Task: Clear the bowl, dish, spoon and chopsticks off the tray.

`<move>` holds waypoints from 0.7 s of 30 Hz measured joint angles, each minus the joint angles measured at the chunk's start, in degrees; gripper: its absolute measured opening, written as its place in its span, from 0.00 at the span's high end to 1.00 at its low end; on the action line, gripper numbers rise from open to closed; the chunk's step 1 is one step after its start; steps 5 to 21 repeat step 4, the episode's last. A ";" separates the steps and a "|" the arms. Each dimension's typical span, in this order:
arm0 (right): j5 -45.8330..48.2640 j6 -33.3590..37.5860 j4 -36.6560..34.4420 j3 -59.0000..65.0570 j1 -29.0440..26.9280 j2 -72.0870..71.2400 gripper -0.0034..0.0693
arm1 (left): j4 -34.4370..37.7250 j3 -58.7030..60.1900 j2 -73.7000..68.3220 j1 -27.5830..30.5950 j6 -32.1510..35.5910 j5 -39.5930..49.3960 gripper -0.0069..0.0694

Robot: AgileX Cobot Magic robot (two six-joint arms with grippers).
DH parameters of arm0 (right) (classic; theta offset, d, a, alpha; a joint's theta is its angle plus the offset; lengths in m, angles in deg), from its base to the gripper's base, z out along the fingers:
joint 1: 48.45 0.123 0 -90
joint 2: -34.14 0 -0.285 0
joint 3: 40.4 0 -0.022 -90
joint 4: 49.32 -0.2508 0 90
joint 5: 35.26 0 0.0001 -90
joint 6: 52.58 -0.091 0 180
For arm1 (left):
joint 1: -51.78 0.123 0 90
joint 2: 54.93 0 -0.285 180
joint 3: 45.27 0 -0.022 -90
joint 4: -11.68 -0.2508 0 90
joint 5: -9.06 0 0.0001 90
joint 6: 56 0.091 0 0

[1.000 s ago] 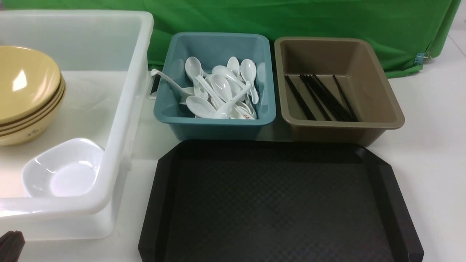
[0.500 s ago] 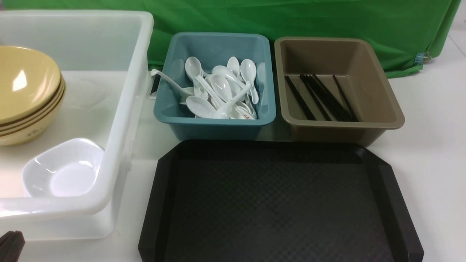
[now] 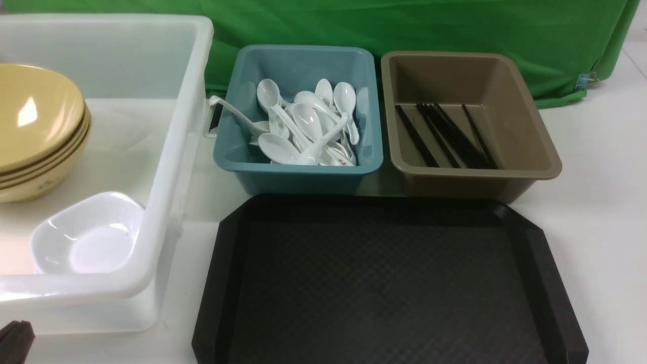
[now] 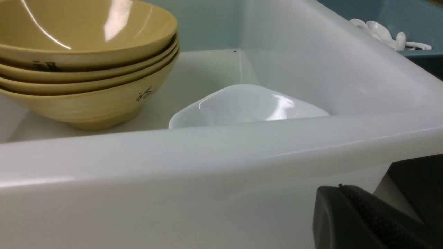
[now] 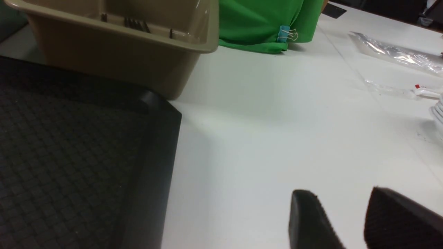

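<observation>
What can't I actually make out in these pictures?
- Black tray: near edge cut off by the front view's bottom.
- Top yellow bowl: left side cut off in the front view.
- Lower spoons in the blue tub: hidden under upper ones, front view.

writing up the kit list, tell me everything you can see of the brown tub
The brown tub is a deep, open box with rounded corners, sloping walls and a rolled rim, smooth and slightly shiny, like plastic. It stands upright beyond the tray, by its far edge, on the right side and beside the blue tub. Black chopsticks lie slanted on its floor, most bunched together. No claw is at it. Whether its base touches the tray can't be told.
</observation>
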 joint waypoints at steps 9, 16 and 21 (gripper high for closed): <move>0.00 0.00 0.00 0.00 0.00 0.00 0.62 | 0.00 0.00 0.00 0.00 0.00 0.00 0.91; 0.00 0.00 0.00 0.00 0.00 0.00 0.62 | 0.00 0.00 0.00 0.00 0.00 0.00 0.91; 0.00 0.00 0.00 0.00 0.00 0.00 0.62 | 0.00 0.00 0.00 0.00 0.00 0.00 0.91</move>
